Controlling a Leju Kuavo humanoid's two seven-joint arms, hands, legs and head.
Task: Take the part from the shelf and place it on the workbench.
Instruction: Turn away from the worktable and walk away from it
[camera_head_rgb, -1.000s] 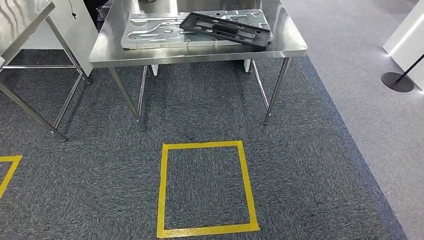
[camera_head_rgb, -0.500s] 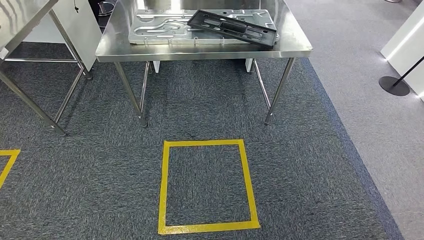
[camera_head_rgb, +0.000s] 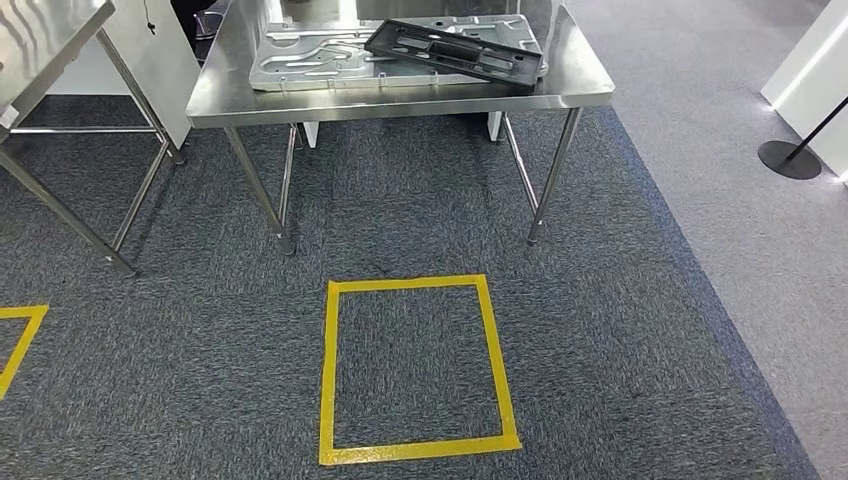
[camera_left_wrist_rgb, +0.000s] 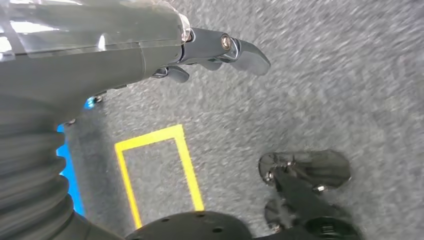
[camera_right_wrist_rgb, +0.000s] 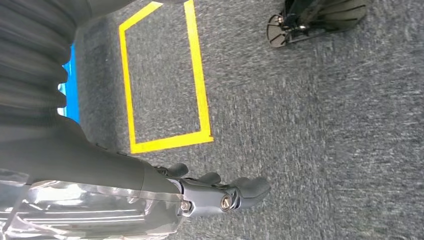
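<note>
A black flat plastic part (camera_head_rgb: 455, 50) lies slanted on top of a silver stamped metal plate (camera_head_rgb: 300, 60). Both rest on a steel table (camera_head_rgb: 400, 102) ahead of me, at the top of the head view. My left hand (camera_left_wrist_rgb: 200, 50) hangs over the grey carpet in the left wrist view, holding nothing, its fingers loosely extended. In the right wrist view my right hand (camera_right_wrist_rgb: 210, 192) hangs the same way over the carpet and is also empty. Both hands are far from the table.
A yellow taped square (camera_head_rgb: 415, 365) marks the carpet between me and the table. A second steel table (camera_head_rgb: 40, 40) stands at the left, with more yellow tape (camera_head_rgb: 15, 340) beside it. At the right are a stanchion base (camera_head_rgb: 795, 160) and a white wall panel (camera_head_rgb: 815, 60).
The whole head picture has shifted a little from frame to frame, so the camera is moving. The black part and the plate keep their places on the table.
</note>
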